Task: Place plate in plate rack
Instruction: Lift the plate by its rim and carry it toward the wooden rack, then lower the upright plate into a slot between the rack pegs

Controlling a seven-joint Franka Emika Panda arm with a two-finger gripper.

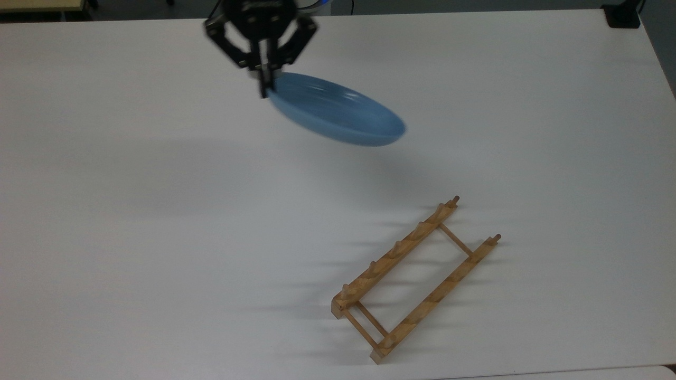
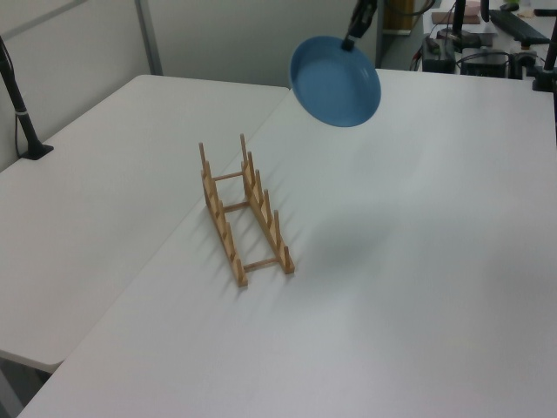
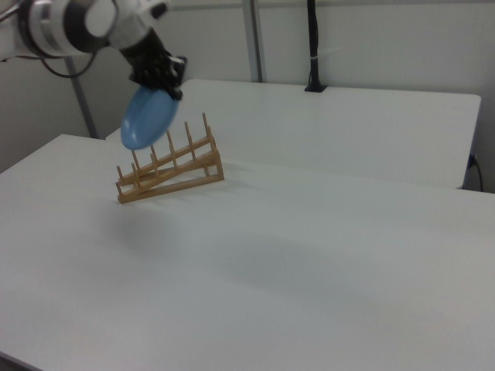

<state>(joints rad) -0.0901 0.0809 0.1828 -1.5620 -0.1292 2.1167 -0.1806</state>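
I have the gripper [image 1: 262, 79] clamped on the rim of the plate [image 1: 338, 113], its two fingers pinching the edge nearest the arm, so the plate hangs off them in the air, well clear of the table [image 1: 132, 221]. In the left view the plate [image 2: 336, 81] is tilted steeply, its hollow face showing, its rim held at the top. The plate rack [image 1: 414, 279] sits empty on the table, well apart from the plate in the top view, toward the top view's lower right. I judge the pickup and lift done. What is left is to carry the plate over the rack, turn it fully on edge, lower it between two pairs of pegs and let go.
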